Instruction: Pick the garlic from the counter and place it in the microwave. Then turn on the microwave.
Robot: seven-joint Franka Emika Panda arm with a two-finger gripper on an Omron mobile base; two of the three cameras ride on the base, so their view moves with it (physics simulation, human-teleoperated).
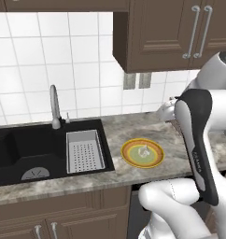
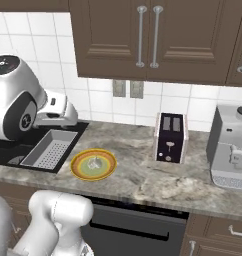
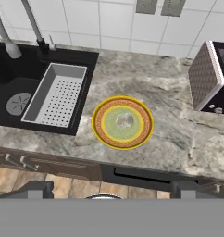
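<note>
The garlic, a small off-white bulb, lies in the middle of a yellow-green plate with an orange rim on the marbled counter. From the left base the garlic shows on the plate, and from the right base the garlic rests on the plate near the counter's front edge. My gripper hangs high above the counter, looking down at the plate, open, with nothing between its fingertips. The microwave is out of view.
A black sink with a grey strainer tray and a faucet lies left of the plate. A toaster stands to its right, and a grey coffee machine further right. Brown wall cabinets hang above.
</note>
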